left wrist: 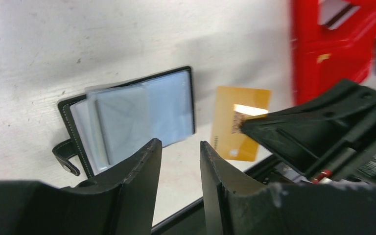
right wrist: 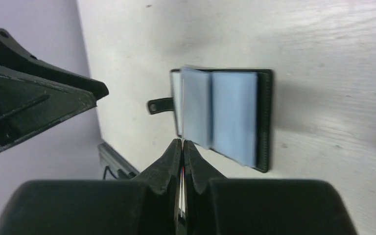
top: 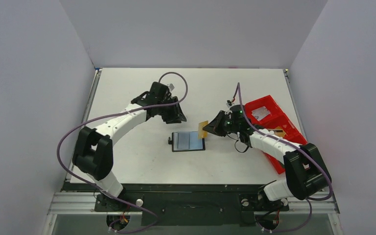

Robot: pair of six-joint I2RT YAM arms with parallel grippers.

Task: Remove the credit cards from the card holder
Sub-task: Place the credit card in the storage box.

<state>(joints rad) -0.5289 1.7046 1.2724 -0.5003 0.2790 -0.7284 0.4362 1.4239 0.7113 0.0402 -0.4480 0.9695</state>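
Gold card (left wrist: 240, 122) pinched edge-on in the clenched right claw (right wrist: 182, 143), black card holder (top: 188, 141) lying open on the table (top: 137, 161) just ahead of its tips, left claw (left wrist: 180, 147) released, empty, hovering near.

Flat black folding card holder (left wrist: 132, 117): leather-like, stitched edge; glossy clear plastic sleeves.
Gold rectangular card (left wrist: 240, 125): smooth, glossy plastic.
Red compartment tray (left wrist: 340, 46): shiny plastic.
White worktop (left wrist: 103, 39): matt, faintly scuffed.
Left end effector (left wrist: 180, 143): matt black plastic.

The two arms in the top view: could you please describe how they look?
The left arm and right arm have white links and black joints, each trailing a purple-grey cable. The left gripper and right gripper are black with tapered fingers.
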